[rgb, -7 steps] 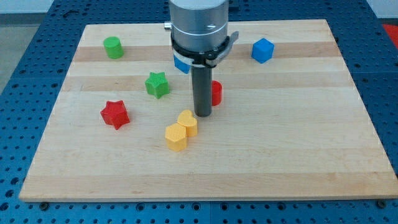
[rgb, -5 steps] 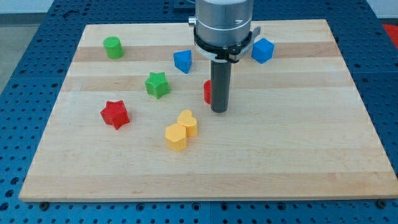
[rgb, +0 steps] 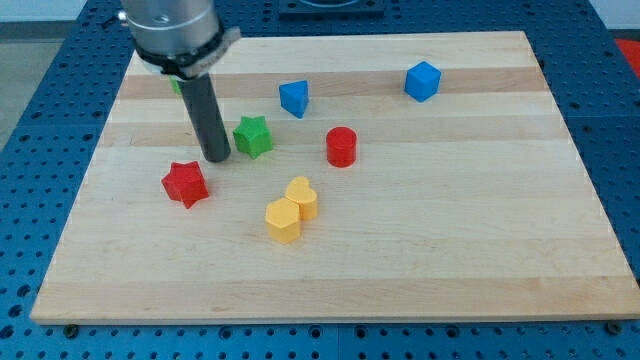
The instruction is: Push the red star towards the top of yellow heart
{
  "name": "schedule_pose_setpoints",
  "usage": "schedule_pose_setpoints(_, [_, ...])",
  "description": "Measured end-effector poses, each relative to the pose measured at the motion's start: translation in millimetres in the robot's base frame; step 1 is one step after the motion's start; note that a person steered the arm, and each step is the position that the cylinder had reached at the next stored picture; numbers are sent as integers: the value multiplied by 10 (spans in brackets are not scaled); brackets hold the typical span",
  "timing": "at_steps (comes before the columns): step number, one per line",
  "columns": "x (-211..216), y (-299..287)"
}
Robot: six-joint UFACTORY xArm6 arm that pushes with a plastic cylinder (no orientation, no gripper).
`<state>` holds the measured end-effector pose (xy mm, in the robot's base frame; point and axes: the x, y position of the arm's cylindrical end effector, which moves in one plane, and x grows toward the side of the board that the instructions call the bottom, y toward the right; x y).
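Red star sits untouched, well left of the yellow heart; my tip, no hand fitted, stands just above-right; approach step; next, get behind its left side.

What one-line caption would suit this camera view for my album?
My tip sits between the red star and green star, with the yellow heart further right.

**Robotics laboratory bench**

A pale wooden board rests on a blue metal surface drilled with a regular grid of holes, typical of a laboratory mounting table. Above the rod's tip rises a grey cylindrical arm housing. Small moulded test blocks, such as the blue cube far to the tip's right, lie scattered on the board.
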<state>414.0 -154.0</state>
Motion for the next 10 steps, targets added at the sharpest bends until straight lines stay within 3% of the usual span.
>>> schedule_pose_setpoints(1, [-67, -382])
schedule_pose_setpoints(3, [339, -885])
schedule_pose_setpoints(7, [754, -474])
schedule_pose_setpoints(10, [673, -292])
